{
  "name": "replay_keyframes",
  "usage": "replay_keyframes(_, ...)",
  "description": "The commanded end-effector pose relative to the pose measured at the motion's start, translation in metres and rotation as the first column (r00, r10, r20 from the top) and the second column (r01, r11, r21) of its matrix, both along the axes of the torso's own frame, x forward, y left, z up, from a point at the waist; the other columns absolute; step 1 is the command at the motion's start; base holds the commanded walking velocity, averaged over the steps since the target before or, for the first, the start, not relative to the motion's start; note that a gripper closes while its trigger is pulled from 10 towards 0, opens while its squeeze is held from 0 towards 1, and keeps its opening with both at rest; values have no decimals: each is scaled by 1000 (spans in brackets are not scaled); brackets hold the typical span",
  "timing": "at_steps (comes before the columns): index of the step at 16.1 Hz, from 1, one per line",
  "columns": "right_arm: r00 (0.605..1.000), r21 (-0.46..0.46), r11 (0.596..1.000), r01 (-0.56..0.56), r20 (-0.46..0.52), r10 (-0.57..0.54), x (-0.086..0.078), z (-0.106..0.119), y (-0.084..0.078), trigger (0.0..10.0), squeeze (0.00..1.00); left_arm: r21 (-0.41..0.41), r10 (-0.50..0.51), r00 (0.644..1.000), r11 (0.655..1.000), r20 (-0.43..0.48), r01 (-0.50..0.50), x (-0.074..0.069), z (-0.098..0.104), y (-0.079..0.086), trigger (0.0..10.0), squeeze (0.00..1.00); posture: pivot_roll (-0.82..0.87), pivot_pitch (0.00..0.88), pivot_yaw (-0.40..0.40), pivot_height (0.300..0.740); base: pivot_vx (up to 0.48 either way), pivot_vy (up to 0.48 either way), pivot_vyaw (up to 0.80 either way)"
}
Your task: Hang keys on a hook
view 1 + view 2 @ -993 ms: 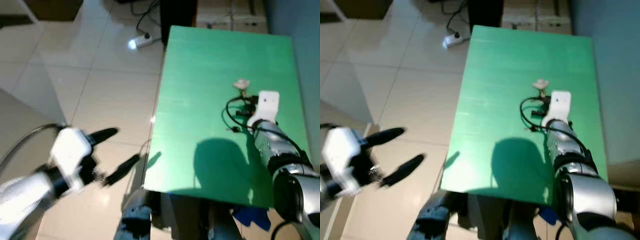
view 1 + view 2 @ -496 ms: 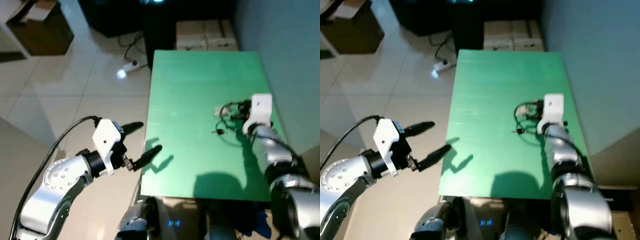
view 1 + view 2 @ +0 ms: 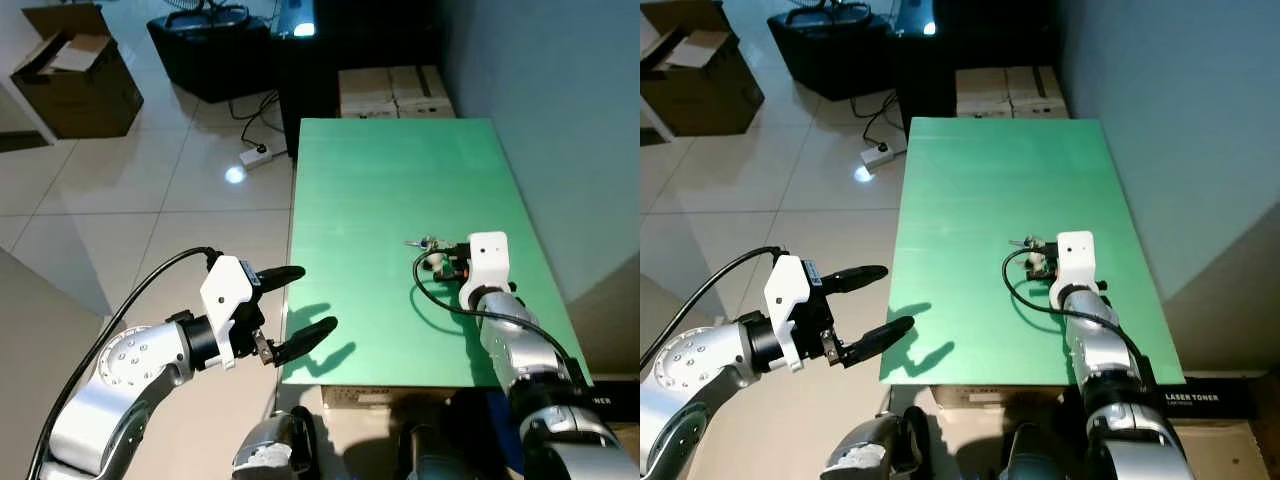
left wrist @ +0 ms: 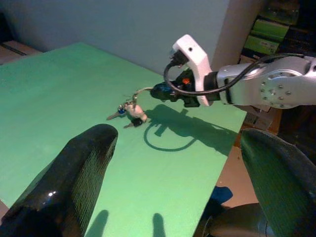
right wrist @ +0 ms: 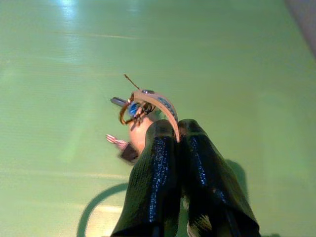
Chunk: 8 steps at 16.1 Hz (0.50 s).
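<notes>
Right gripper (image 5: 170,136) low over the right half of the green tabletop (image 3: 380,170), fingers pressed together on a tan strap that carries the keys (image 5: 132,109). The strap arches out from the fingertips to a gold ring; the keys hang from that ring just beyond the tips, on the far-left side of the gripper. In the left wrist view the keys (image 4: 129,111) look to be touching or just above the tabletop; cannot tell which. Long axis of the bunch runs roughly along the line of the fingers, ring end nearest the gripper, key blades pointing away toward the left. A black cable loops from the right wrist over the tabletop close by. Left gripper (image 3: 295,305) is at the left near edge of the tabletop, fingertips reaching over it, fingers spread wide, holding nothing, well apart from the keys. Right arm is clearly the nearer one and has the hold. No hook can be made out in these views; judgement: the pickup looks complete, and the next move needs the hook found, with the ring kept free of the fingers so it can slip over.
</notes>
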State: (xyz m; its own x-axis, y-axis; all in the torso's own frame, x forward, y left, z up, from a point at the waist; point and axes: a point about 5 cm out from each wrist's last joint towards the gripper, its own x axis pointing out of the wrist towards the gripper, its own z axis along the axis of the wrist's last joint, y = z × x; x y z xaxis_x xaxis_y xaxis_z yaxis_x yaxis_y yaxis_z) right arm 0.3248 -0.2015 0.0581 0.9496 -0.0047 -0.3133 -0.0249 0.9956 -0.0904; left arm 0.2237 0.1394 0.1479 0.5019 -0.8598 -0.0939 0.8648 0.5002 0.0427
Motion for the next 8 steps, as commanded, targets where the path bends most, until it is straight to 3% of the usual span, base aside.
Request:
replay_keyframes(1, 1000, -12, 1000, 2, -2, -2, -3, 1, 2, 0, 0, 10, 22, 1000, 1000, 1, -22, 1, -4, 1, 10000, 0, -65, 133, 93, 740, 0, 0, 0)
replay_keyframes(4, 1000, -37, 999, 13, -28, -14, -12, -1, 0, 0, 0, 22, 63, 998, 998, 18, -63, 6, -6, -3, 10000, 0, -69, 139, 92, 740, 0, 0, 0)
replay_keyframes(5, 998, -73, 997, 28, -54, -32, -15, -5, -3, 1216, 0, 13, 57, 998, 998, 16, -57, 5, -6, -6, 10000, 0, -69, 138, 91, 740, 0, 0, 0)
replay_keyframes(6, 996, -98, 994, 43, -75, -50, -17, -8, -6, 10000, 0, 11, 58, 998, 998, 19, -58, 5, -5, -7, 10000, 0, -68, 138, 91, 740, 0, 0, 0)
replay_keyframes(7, 994, -103, 993, 51, -89, -60, -19, -11, -7, 10000, 0, 8, 58, 998, 998, 22, -59, 6, -5, -9, 10000, 0, -66, 137, 93, 740, 0, 0, 0)
replay_keyframes(8, 994, -98, 993, 60, -89, -69, -19, -11, -8, 10000, 455, 6, 58, 998, 998, 25, -59, 6, -4, -10, 10000, 0, -65, 141, 94, 740, 0, 0, 0)
